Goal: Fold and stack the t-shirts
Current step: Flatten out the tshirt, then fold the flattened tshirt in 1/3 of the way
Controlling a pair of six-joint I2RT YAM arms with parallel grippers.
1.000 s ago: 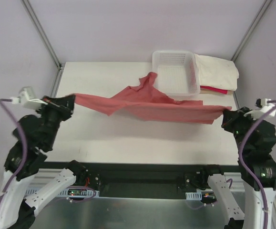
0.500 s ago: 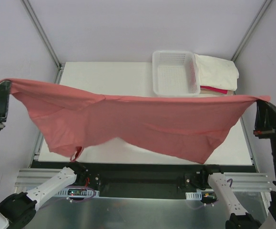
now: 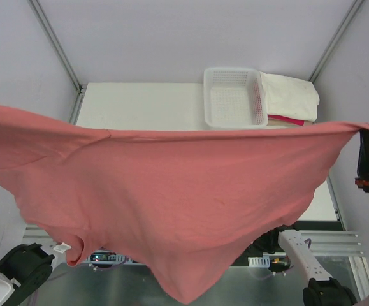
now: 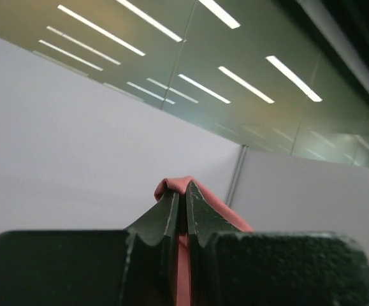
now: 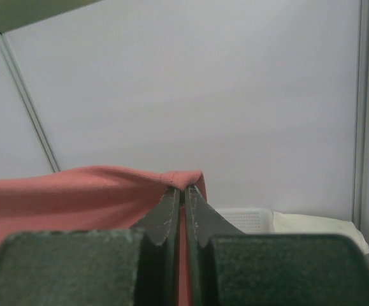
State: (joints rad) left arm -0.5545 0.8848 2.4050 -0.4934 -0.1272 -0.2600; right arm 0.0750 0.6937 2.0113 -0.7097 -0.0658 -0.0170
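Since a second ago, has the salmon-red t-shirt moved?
Yes. The salmon-red t-shirt lifted off the table toward the camera; it now hides the table's near part, while the white basket stayed put.

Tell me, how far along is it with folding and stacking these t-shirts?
Looks done: a cream-white t-shirt lies folded on a pink-red t-shirt beside the basket, far right. In hand: the salmon-red t-shirt hangs spread in the air, the left tool and right tool each shut on an upper corner. Left: lay it flat, fold it and probably add it to that pile.
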